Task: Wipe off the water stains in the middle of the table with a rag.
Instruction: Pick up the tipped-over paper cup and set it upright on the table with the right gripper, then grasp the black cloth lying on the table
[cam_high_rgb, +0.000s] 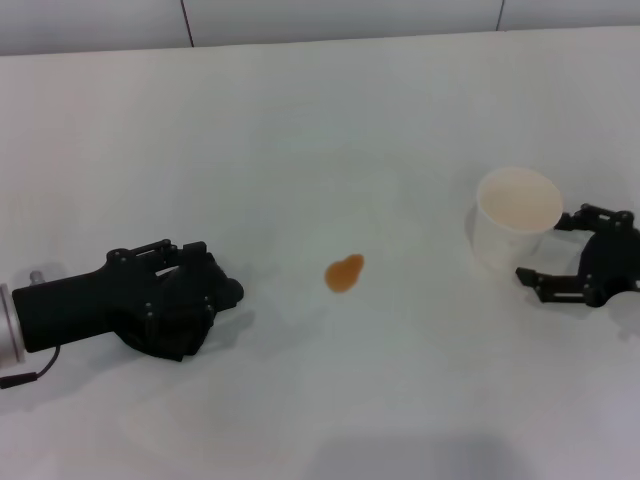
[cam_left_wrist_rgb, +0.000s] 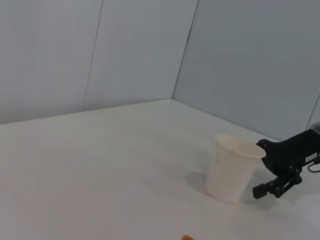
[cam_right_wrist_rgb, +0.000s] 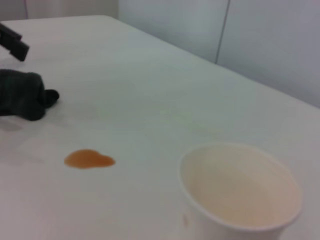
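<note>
The water stains are one small orange blob (cam_high_rgb: 344, 273) in the middle of the white table (cam_high_rgb: 300, 120), also seen in the right wrist view (cam_right_wrist_rgb: 89, 159). The black rag (cam_high_rgb: 224, 292) lies left of the blob as a lumpy heap (cam_right_wrist_rgb: 22, 95). My left gripper (cam_high_rgb: 205, 300) is held low over the table, open, with the rag between its fingers; one fingertip (cam_right_wrist_rgb: 12, 44) stands apart from the cloth. My right gripper (cam_high_rgb: 540, 250) sits open at the right edge, beside a cup and holding nothing.
A white paper cup (cam_high_rgb: 515, 215) stands upright right of the blob, close to the right gripper (cam_left_wrist_rgb: 260, 167); it looks empty inside (cam_right_wrist_rgb: 240, 192). Grey wall panels run behind the table's far edge.
</note>
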